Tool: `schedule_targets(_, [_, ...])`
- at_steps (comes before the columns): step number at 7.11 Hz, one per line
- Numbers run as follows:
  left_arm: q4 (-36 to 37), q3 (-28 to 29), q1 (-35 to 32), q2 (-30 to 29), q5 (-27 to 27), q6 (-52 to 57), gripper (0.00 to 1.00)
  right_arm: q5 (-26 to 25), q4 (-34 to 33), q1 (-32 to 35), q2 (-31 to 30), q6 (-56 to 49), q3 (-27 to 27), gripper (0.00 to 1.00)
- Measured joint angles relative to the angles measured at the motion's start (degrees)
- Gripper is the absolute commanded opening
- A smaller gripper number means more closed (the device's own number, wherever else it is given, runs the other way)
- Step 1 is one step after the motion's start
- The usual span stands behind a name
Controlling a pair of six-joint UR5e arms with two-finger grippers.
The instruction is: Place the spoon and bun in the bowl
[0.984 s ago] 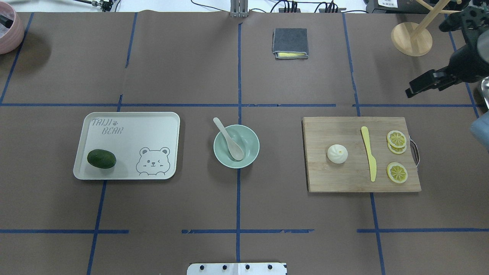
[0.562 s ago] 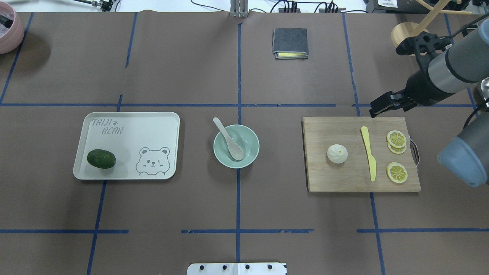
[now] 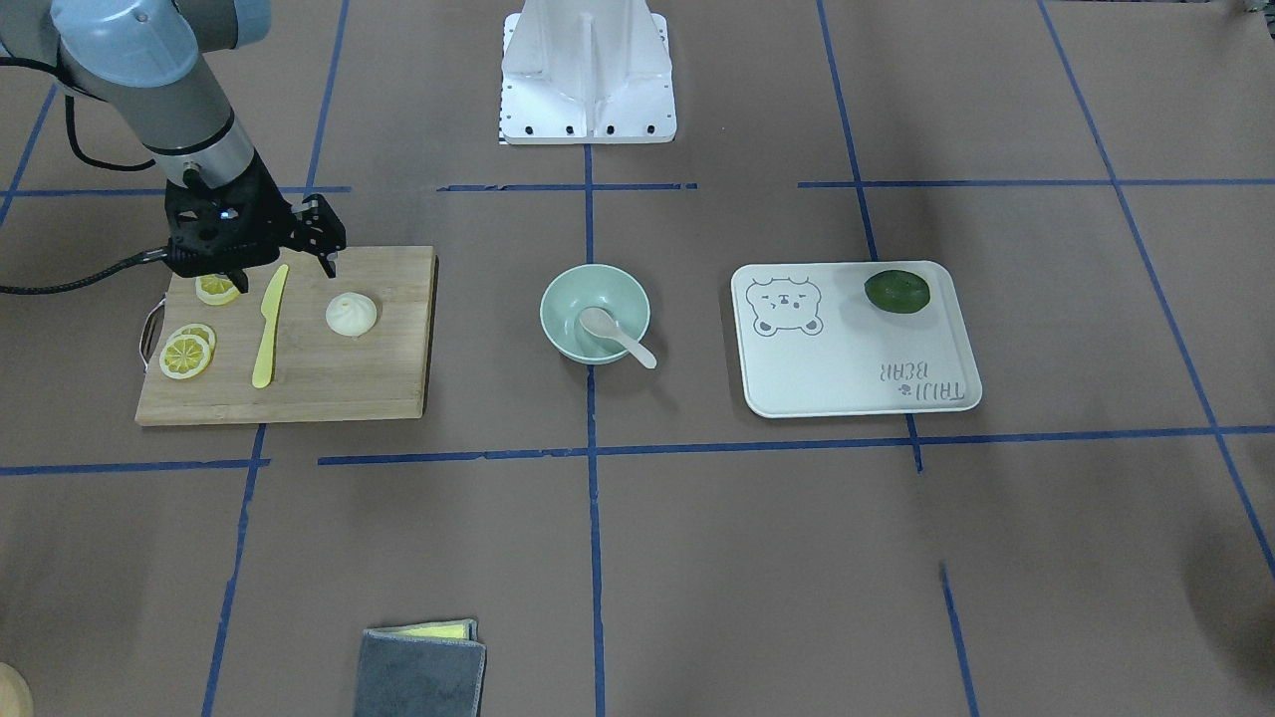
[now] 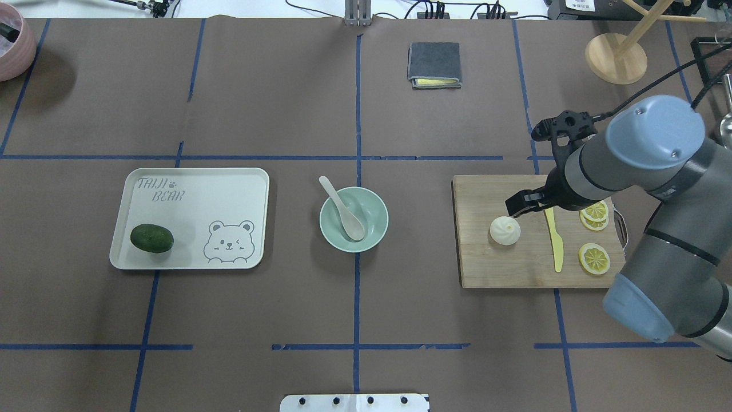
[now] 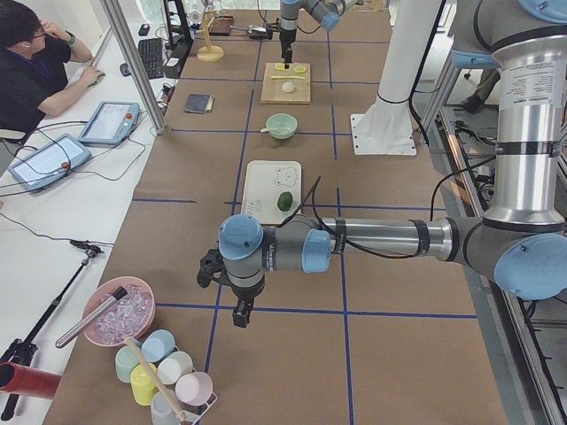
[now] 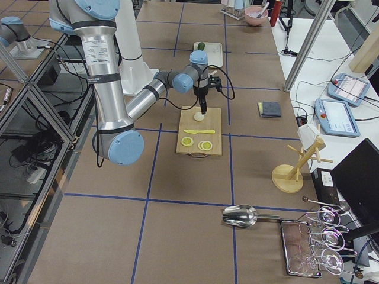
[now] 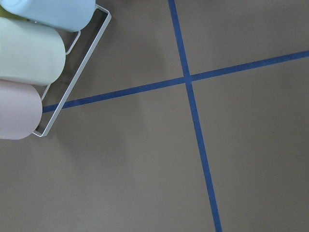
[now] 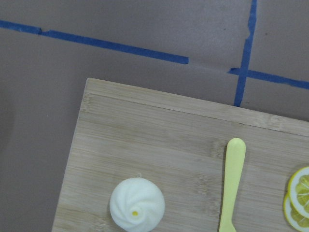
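The off-white spoon [image 4: 343,209] lies in the mint-green bowl [image 4: 374,229] at the table's middle, scoop inside and handle over the far-left rim; both show in the front view, spoon [image 3: 618,337] and bowl [image 3: 568,299]. The white pleated bun [image 4: 505,231] sits on the wooden cutting board [image 4: 486,269]; it also shows in the right wrist view [image 8: 137,210]. My right gripper [image 4: 513,207] hovers just beyond the bun, a little above the board, and looks open and empty [image 3: 330,261]. My left gripper [image 5: 239,314] shows only in the left side view, far from these; it is empty, but I cannot tell whether it is open or closed.
A yellow plastic knife [image 4: 553,236] and lemon slices [image 4: 594,258] lie on the board right of the bun. A white bear tray [image 4: 229,194] holds a dark green fruit [image 4: 151,238]. A grey cloth [image 4: 434,64] and a wooden stand [image 4: 616,57] are at the far edge.
My right arm has swung in from the far right edge, leftward and toward me, and now hangs over the cutting board beside the bun. Spoon, bowl and bun have not moved.
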Motion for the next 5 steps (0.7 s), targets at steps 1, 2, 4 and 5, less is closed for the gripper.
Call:
schedule_targets(1, [-0.06, -0.06, -0.02, 0.02, -0.02, 0.04, 1.0, -1.1, 0.04, -1.45, 0.74, 0.54, -1.24, 1.0])
schedule_targets(2, [-0.15, -0.07, -0.04, 0.05, -0.03, 0.06, 1.0, -1.75, 0.06, -2.51, 1.55, 0.77, -2.31, 1.0])
schedule_targets(4, [-0.36, -0.04, -0.04, 0.02, -0.05, 0.07, 1.0, -2.4, 0.49, -3.58, 3.2, 0.86, -4.66, 1.0])
schedule_targets(5, [-0.45, -0.03, -0.03, -0.03, -0.09, 0.07, 1.0, -2.83, 1.65, -4.01, 3.54, 0.83, -6.09, 0.99])
